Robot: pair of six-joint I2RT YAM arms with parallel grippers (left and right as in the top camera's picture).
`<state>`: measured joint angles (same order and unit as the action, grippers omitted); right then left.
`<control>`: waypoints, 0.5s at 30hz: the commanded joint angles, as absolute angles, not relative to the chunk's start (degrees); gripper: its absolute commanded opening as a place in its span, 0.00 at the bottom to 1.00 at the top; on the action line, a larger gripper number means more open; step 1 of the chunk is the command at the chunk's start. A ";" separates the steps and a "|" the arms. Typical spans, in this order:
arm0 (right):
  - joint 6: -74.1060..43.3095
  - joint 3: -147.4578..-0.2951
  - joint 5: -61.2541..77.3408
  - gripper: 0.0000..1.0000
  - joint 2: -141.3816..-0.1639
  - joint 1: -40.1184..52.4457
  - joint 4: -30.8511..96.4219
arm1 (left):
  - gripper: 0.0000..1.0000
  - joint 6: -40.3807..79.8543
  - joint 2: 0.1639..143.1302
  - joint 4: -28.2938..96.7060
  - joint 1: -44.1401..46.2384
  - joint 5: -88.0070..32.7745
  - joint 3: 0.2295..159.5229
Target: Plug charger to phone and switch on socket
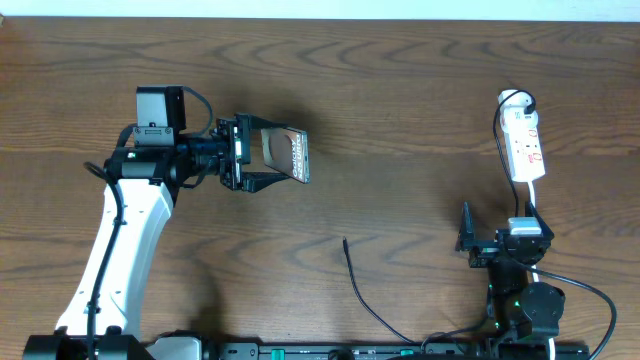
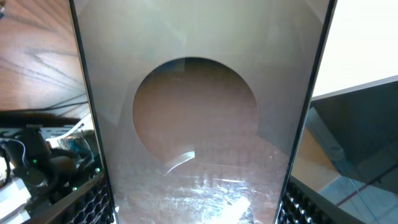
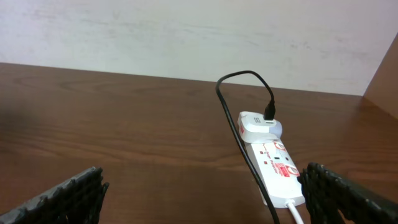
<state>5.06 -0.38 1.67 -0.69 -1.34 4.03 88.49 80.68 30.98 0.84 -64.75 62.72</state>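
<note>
From overhead, the counter point(image 1: 400, 80) is dark brown wood with long wavy grain. Toward its left edge, the left gripper point(image 1: 293, 154) pinches the phone point(image 1: 280, 150), a flat, glossy brownish slab held off the wood with white lettering at its outer end. The charger point(image 1: 351, 272), a thin black cable, curves across the wood from the middle of the near edge, and its small plug tip lies loose, well apart from the phone. The socket point(image 1: 526, 142), a slim white plastic strip with red marks, lies near the right edge toward the far right corner. A rounded white adapter point(image 1: 514, 100) sits at its far end. The right gripper point(image 1: 503, 232) sits by the near edge, just short of the strip.

In the left wrist view, the phone point(image 2: 199, 93) fills the frame. Its face is smooth grey-brown with thin dark side rails, and it shows a round brown patch at the centre. Black ribbed pads point(image 2: 93, 202) press against both of its long edges.

In the right wrist view, two black ribbed fingers point(image 3: 71, 193) stand spread wide with bare wood and the socket between them. The socket point(image 3: 278, 167) lies just beside the right-hand finger. The adapter point(image 3: 256, 126) has a thin black cable looping up out of it. A white cord point(image 3: 296, 210) leaves the strip's near end. A pale matt wall point(image 3: 155, 31) rises behind the far edge.
</note>
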 commanded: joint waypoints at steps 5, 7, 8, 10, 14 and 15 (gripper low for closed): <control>5.65 -0.32 1.80 0.99 -0.38 -0.23 4.25 | 0.07 86.11 79.72 30.50 0.54 -63.11 64.62; 5.67 -0.32 1.80 0.99 -0.38 -0.23 4.25 | 0.07 84.51 79.72 30.52 0.54 -62.74 64.62; 5.65 -0.32 1.80 0.99 -0.38 -0.23 4.25 | 0.07 83.96 79.72 30.57 0.54 -62.50 64.62; 5.65 -0.32 1.80 0.99 -0.38 -0.23 4.25 | 0.07 83.37 79.72 30.79 0.56 -62.28 64.62; 5.65 -0.32 1.80 0.99 -0.38 -0.23 4.25 | 0.07 83.37 79.72 30.76 0.56 -62.26 64.27; 5.67 -0.32 1.80 0.99 -0.38 -0.23 4.25 | 0.08 83.33 79.72 30.79 0.56 -62.24 64.16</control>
